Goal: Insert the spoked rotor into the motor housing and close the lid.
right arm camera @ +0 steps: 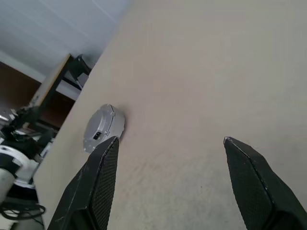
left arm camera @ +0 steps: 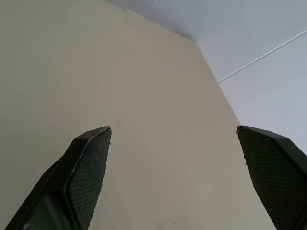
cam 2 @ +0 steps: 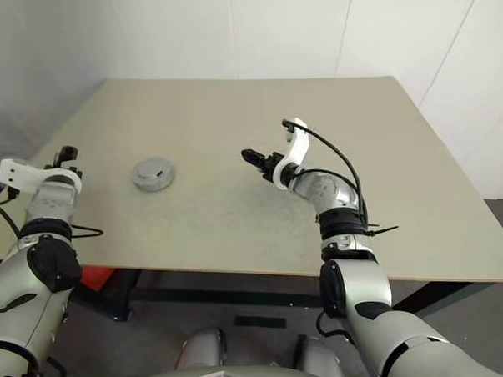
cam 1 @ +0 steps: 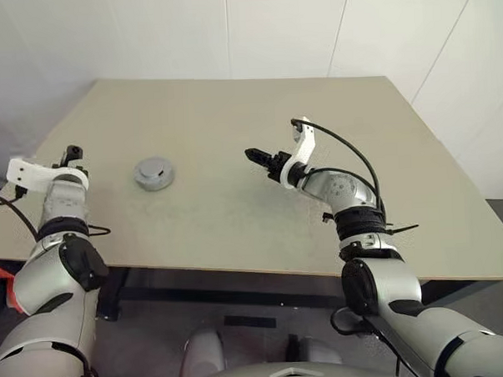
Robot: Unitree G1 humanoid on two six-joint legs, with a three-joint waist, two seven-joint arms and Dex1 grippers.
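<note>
Left eye view: the lidded housing [cam 1: 154,173] is seen on the worktop [cam 1: 231,114], clear of both empty grippers, the left [cam 1: 70,152] wide open and the right [cam 1: 258,157] part open, which are best withdrawn without nudging it.

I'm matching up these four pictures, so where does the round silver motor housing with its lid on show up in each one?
Left eye view: the motor housing sits left of centre on the table.
Right eye view: again left of centre, nearer the left claw than the right claw.
Left wrist view: not in it.
Right wrist view: just beyond one finger.
Shared landmark: the table's far edge.
</note>
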